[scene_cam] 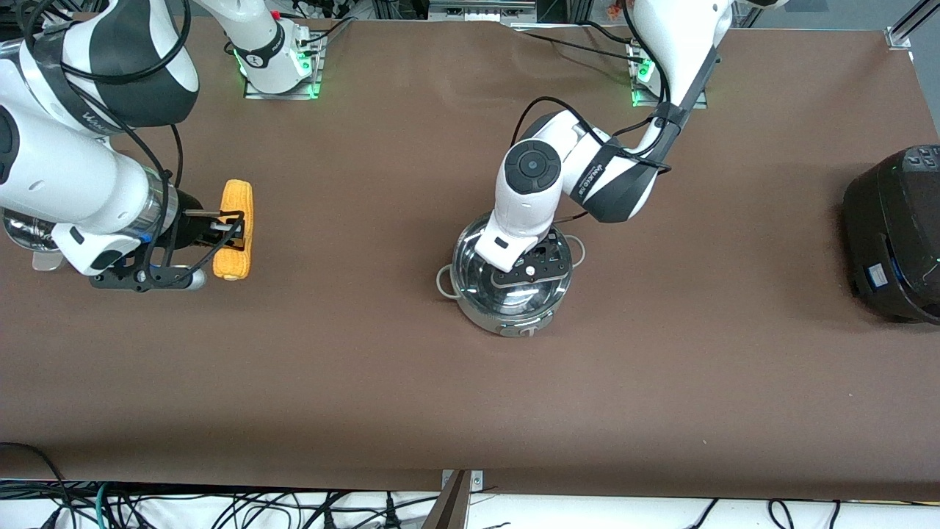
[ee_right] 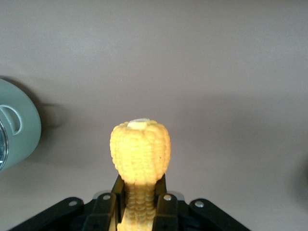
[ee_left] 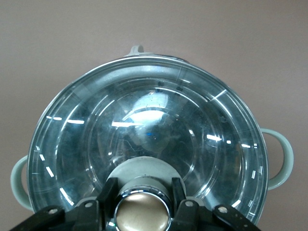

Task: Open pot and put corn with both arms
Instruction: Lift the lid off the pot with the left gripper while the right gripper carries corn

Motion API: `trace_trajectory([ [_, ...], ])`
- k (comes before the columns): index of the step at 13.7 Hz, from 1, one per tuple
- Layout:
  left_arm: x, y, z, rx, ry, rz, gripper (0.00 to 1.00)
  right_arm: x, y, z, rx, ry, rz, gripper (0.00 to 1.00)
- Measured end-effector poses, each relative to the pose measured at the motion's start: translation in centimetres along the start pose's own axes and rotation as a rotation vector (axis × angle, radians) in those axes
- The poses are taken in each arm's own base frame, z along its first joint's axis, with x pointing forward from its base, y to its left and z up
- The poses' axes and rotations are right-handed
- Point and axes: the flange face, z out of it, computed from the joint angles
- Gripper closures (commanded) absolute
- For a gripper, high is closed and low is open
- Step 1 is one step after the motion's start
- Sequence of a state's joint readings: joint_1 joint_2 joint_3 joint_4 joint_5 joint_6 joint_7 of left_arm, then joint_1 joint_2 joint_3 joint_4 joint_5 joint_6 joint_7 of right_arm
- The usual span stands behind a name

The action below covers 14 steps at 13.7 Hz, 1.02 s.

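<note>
The steel pot (scene_cam: 514, 317) stands mid-table with its glass lid (scene_cam: 507, 292) on it. My left gripper (scene_cam: 526, 269) is down on the lid, and in the left wrist view (ee_left: 143, 187) its fingers (ee_left: 109, 196) press both sides of the tan knob (ee_left: 142, 214). The lid (ee_left: 144, 125) sits flat on the rim between the loop handles (ee_left: 280, 155). The yellow corn (scene_cam: 236, 200) is over the right arm's end of the table. My right gripper (scene_cam: 233, 229) is shut across its middle. In the right wrist view the corn (ee_right: 140, 147) sticks out past the gripper (ee_right: 139, 186). It is off the table.
A large black cooker (scene_cam: 896, 235) stands at the left arm's end of the table. A steel vessel (scene_cam: 22, 234) is mostly hidden under the right arm; a pale round part of something (ee_right: 17, 127) shows beside the corn in the right wrist view.
</note>
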<state>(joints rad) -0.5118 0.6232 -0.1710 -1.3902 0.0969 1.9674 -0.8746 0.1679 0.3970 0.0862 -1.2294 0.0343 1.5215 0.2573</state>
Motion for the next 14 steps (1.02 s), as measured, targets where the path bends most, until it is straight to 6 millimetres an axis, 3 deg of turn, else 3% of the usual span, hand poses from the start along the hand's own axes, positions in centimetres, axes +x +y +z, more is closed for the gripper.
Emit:
trace_trajectory([
  [2, 0.1, -1.2, -1.5, 0.035, -0.031, 0.023, 1.0, 0.0, 0.0, 0.0, 0.0, 0.0, 0.0, 0.96],
  [4, 0.8, -3.7, -4.9, 0.046, -0.045, 0.032, 1.0, 0.0, -0.1, 0.0, 0.0, 0.0, 0.0, 0.96],
  [6, 2.1, -7.6, -8.8, 0.063, -0.058, 0.06, 1.0, -0.2, -0.8, 0.0, 0.0, 0.001, -0.01, 0.96],
  [8, 3.3, -12.1, -11.3, 0.057, -0.084, 0.127, 1.0, -0.6, -2.7, 0.1, 0.001, 0.006, -0.017, 0.96],
  [11, 5.1, -21.2, -12.4, 0.033, -0.127, 0.276, 1.0, -1.7, -8.9, 0.5, 0.022, 0.062, -0.007, 0.96],
  [14, 5.3, -30.4, -12.5, 0.038, -0.16, 0.386, 1.0, -3.2, -18.0, 3.2, 0.061, 0.129, -0.038, 0.95],
])
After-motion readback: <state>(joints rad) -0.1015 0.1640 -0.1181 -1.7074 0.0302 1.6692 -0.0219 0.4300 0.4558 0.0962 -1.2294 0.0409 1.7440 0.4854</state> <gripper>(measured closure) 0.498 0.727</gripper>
